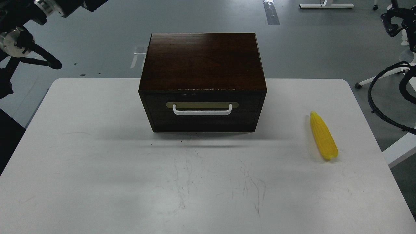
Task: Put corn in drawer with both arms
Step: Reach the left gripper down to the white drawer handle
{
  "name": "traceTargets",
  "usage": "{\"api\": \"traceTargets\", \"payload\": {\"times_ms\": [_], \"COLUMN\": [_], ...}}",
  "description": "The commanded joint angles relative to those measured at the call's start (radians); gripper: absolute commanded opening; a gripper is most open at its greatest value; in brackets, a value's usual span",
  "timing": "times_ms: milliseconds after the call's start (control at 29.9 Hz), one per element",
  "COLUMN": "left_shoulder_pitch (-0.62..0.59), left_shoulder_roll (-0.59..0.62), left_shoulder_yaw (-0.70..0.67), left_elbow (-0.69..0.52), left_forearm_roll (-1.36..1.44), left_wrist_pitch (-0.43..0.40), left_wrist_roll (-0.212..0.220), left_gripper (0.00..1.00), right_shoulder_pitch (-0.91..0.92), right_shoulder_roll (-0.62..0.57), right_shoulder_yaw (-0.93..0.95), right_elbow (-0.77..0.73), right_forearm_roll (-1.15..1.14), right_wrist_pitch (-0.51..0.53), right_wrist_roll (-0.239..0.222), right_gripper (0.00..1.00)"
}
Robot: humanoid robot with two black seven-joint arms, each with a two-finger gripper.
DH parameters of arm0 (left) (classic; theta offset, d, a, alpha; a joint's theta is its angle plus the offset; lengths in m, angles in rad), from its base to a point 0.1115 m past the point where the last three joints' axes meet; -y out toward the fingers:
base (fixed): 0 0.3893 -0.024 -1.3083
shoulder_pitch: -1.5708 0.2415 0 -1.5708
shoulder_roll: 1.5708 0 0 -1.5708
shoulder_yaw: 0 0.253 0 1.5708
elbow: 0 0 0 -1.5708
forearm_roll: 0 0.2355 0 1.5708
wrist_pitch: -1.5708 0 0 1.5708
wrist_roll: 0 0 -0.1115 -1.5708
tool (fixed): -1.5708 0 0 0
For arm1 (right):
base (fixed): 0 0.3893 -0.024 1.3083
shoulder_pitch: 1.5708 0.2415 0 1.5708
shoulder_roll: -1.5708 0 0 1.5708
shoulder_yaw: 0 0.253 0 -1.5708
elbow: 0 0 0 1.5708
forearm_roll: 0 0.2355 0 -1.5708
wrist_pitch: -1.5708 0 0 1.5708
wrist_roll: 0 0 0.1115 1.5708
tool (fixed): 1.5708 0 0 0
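The corn (pixel 323 136) lies on the white table (pixel 97 162) at the right, pointed end away from me. The drawer (pixel 201 118) is closed in the front of the dark wooden box (pixel 201 58), with its white bar handle (pixel 202 112) facing me. My left arm (pixel 19 39) is raised at the top left, off the table. Only a dark part of the left gripper (pixel 94 4) shows at the top edge. My right gripper (pixel 392 21) is high at the top right, far above the corn, seen dark and partly cut off. Neither gripper holds anything that I can see.
The grey floor lies behind the table. A strip of tape (pixel 271 13) and white stand legs (pixel 325 5) are on it. Black cables (pixel 377 97) of the right arm loop beside the table's right edge.
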Motion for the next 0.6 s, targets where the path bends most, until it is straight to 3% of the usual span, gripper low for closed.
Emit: {"api": "traceTargets", "payload": {"times_ms": [0,167,267,367,568], "left_shoulder_pitch": [-0.024,-0.017,0.003,-0.001,-0.064], "left_shoulder_roll": [0.013,-0.002,-0.042,-0.088,-0.094], "left_shoulder_yaw": [-0.002,0.001,0.038,0.163,0.357], "left_elbow": [-0.200,-0.421,-0.467,-0.526,-0.638], "left_forearm_roll": [0.271,0.703,0.925,1.112,1.230], "left_wrist_pitch": [0.000,0.000,0.000,0.000,0.000], "left_wrist_roll": [-0.001,-0.002,-0.028,-0.071,-0.078], "left_gripper": [0.96,0.95,0.89,0.88,0.88], "right_shoulder_pitch": [0.006,0.015,0.015,0.015,0.014], "right_shoulder_roll": [0.000,-0.013,-0.019,-0.028,-0.037], "right_shoulder_yaw": [0.000,0.000,0.000,0.000,0.000], "right_elbow": [0.000,0.000,0.000,-0.002,-0.003], "right_forearm_roll": [0.000,0.000,0.000,0.000,0.000], "right_wrist_pitch": [0.000,0.000,0.000,0.000,0.000], "right_wrist_roll": [0.003,0.006,0.006,0.007,0.007], "right_gripper": [1.00,1.00,1.00,1.00,1.00]}}
